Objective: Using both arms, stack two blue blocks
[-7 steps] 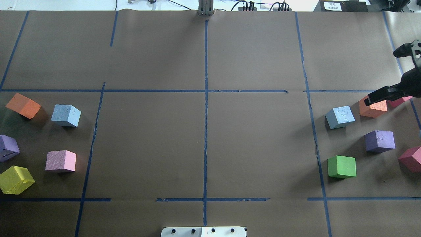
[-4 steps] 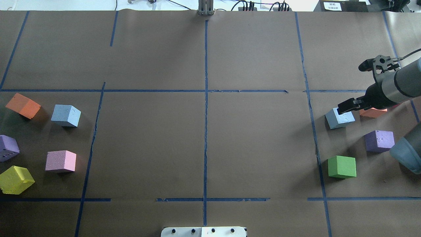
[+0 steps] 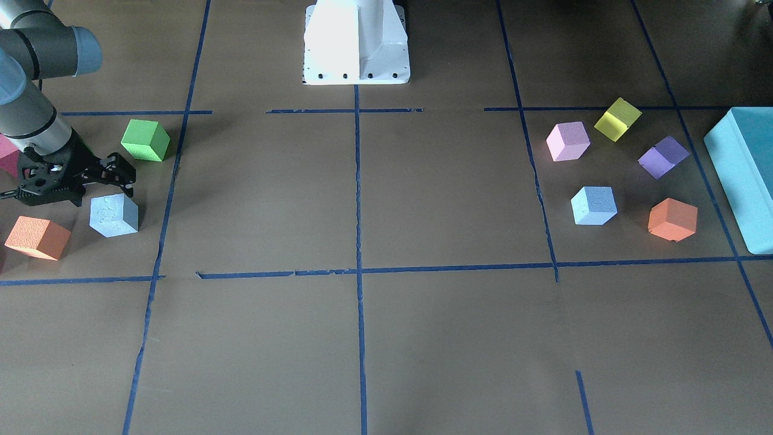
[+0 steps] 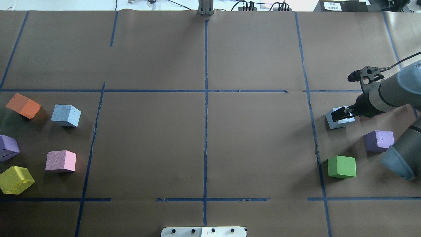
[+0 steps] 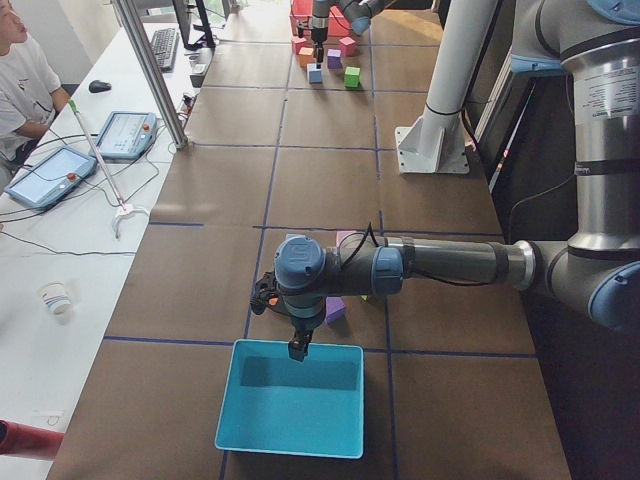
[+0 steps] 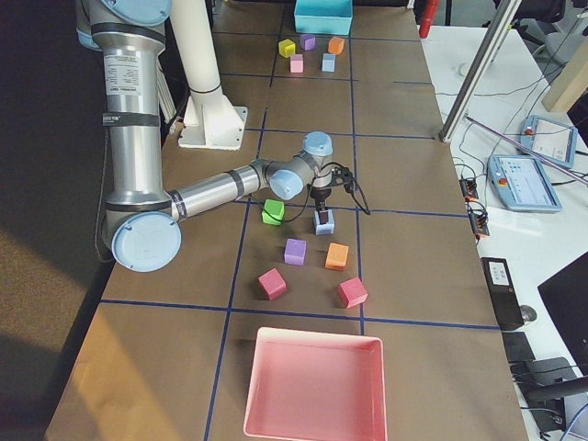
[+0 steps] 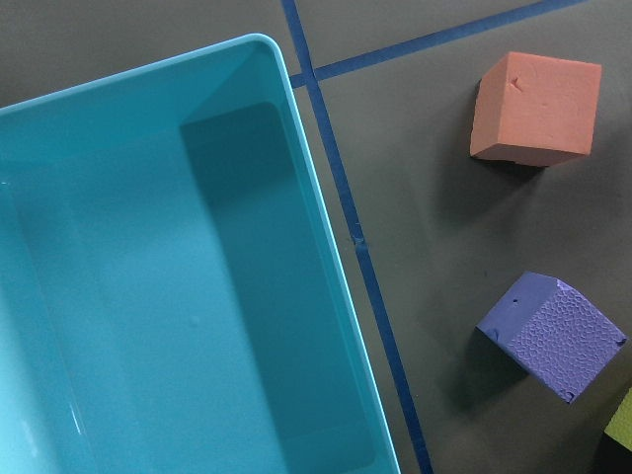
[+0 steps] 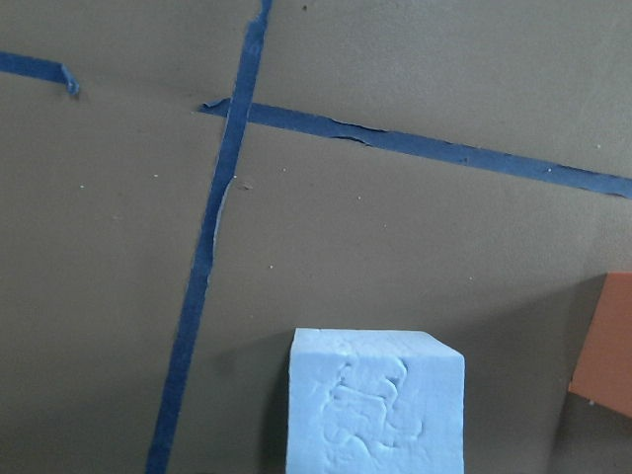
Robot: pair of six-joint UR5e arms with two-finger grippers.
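Note:
One pale blue block (image 4: 331,121) lies on the right side of the table; it also shows in the front-facing view (image 3: 113,215) and fills the bottom of the right wrist view (image 8: 375,405). My right gripper (image 4: 339,115) hovers just above it with its fingers apart and holds nothing. The second blue block (image 4: 66,115) lies at the far left among other cubes. My left gripper (image 5: 298,350) shows only in the exterior left view, hanging over the far edge of the teal box (image 5: 290,400). I cannot tell whether it is open or shut.
Near the right blue block lie a green cube (image 4: 342,167), a purple cube (image 4: 379,141) and an orange cube (image 3: 37,237). Orange (image 4: 23,105), purple (image 4: 8,147), pink (image 4: 61,161) and yellow (image 4: 15,179) cubes surround the left one. A pink tray (image 6: 315,386) lies at the right end.
My right arm has swung in from the table's right edge toward the centre. Its gripper moved from over the orange cube to over the right blue block. No cube has moved.

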